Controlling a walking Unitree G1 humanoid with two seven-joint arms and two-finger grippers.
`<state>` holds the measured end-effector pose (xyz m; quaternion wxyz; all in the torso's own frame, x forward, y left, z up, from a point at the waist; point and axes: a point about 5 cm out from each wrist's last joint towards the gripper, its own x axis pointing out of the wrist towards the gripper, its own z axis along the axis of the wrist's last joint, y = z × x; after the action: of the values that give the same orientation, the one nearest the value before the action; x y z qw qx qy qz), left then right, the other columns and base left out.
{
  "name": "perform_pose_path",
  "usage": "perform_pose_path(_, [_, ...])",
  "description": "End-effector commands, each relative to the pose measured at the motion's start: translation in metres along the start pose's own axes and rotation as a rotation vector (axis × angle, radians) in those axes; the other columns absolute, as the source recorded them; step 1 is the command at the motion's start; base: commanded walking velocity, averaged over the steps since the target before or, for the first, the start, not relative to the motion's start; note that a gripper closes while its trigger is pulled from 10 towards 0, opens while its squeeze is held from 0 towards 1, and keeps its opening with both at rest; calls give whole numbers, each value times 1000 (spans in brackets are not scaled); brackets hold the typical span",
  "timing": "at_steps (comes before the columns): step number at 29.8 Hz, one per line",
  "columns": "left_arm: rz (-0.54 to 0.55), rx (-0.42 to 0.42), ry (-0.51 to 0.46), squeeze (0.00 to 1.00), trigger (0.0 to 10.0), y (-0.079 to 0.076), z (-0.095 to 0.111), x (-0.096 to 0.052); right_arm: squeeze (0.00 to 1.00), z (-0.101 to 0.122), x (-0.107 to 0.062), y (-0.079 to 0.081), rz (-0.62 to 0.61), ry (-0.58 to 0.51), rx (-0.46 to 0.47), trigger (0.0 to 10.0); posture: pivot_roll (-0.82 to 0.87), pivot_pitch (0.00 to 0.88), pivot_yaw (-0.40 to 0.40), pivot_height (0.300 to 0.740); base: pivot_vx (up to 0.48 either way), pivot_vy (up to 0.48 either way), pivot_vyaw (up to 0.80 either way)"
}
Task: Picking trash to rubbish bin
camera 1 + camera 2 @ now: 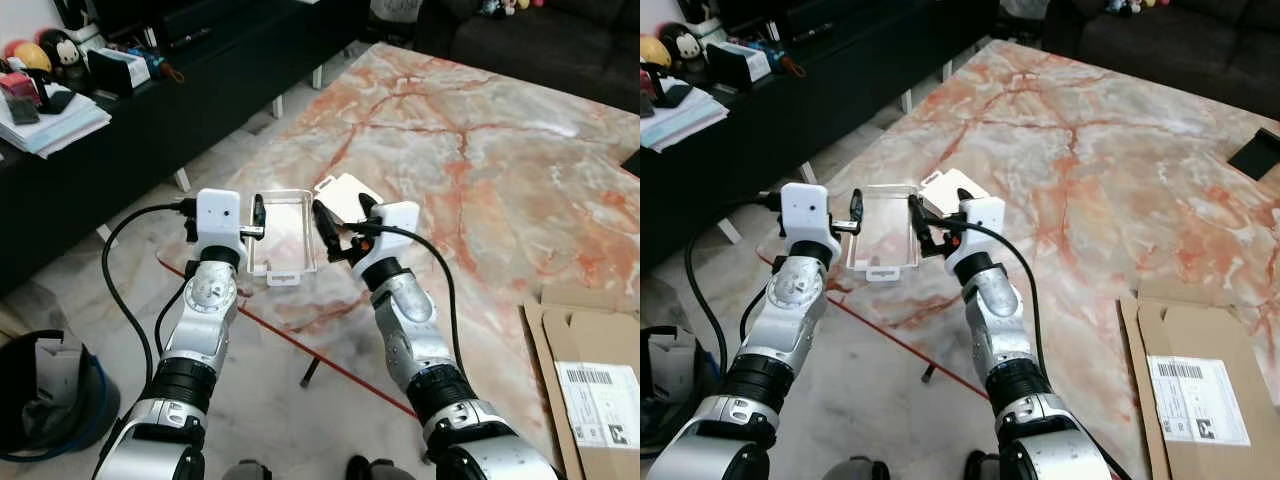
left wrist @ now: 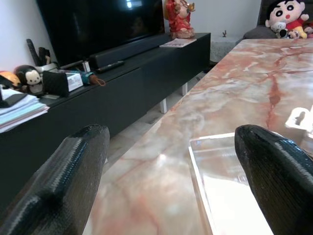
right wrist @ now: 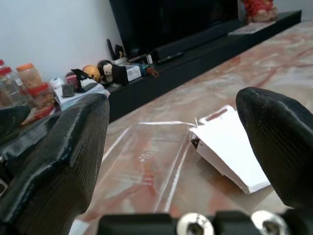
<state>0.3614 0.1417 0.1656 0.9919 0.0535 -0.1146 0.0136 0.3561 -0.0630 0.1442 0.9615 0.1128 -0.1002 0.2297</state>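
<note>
Reaching for trash, nothing picked yet.
Clear plastic lid (image 1: pixel 282 237) on table (image 1: pixel 500 150) corner; left gripper (image 1: pixel 258 222) and right gripper (image 1: pixel 335 235) flank it, fingers spread; bin (image 1: pixel 45 405) on floor, well apart.

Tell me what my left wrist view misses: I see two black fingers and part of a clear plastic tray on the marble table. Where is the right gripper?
Observer: The right gripper sits at the far side of the clear plastic tray, opposite the left gripper, fingers apart.
Operator: Anything else near the tray?
Observer: A white folded paper piece lies on the orange-veined marble table, right beside the tray.
Operator: Where's the bin?
Observer: A dark round rubbish bin stands on the floor to your left, below the table edge.
</note>
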Motion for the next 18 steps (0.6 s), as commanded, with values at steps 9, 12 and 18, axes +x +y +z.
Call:
perform_pose_path(9, [-79,5,41,0,10000,0,-7,-4,0,-3,-2,0,-5,18,3,10000,134,176,-22,740,0,0,0])
perform_pose_path(12, [-85,5,47,0,10000,2,-8,-4,0,-3,-2,0,-4,19,3,10000,134,177,-23,740,0,0,0])
perform_pose_path(18, [-114,20,75,0,10000,5,-11,-3,0,-3,-1,0,-2,20,4,10000,134,176,-25,740,0,0,0])
